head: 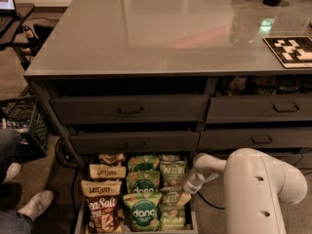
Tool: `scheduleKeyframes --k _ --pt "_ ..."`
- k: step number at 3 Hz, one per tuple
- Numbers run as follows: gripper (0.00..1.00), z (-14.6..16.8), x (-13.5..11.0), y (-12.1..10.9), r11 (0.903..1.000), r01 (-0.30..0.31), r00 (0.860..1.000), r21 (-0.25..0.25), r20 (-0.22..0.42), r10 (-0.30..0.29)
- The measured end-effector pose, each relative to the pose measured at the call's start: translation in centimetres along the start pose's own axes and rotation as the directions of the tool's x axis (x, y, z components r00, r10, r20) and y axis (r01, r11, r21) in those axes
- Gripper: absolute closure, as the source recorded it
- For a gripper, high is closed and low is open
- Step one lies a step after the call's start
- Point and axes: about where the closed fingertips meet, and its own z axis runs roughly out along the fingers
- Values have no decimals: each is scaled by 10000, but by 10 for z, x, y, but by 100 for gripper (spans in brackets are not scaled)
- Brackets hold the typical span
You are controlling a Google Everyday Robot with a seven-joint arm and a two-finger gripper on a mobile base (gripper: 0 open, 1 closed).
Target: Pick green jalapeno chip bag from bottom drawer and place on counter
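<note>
Green jalapeno chip bag (172,173) lies in bottom drawer (194,222), gripper (185,195) just beside.

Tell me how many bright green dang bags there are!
3, all in the drawer's middle column: front dang bag, middle dang bag, back dang bag. More may hide underneath. The gripper hangs beside them, over the Kettle bags.

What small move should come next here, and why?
Probably lower the pincer slightly onto the green jalapeno chip bag: the pincer is at the right column of the bottom drawer, right beside that bag, which lies in the drawer, not yet lifted toward the counter.
</note>
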Motion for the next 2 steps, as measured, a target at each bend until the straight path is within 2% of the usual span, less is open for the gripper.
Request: scheduleKeyframes --k 1,2 --pt "0 0 0 0 10000 0 10000 0 0 0" --pt "0 0 0 0 10000 0 10000 -1 0 0"
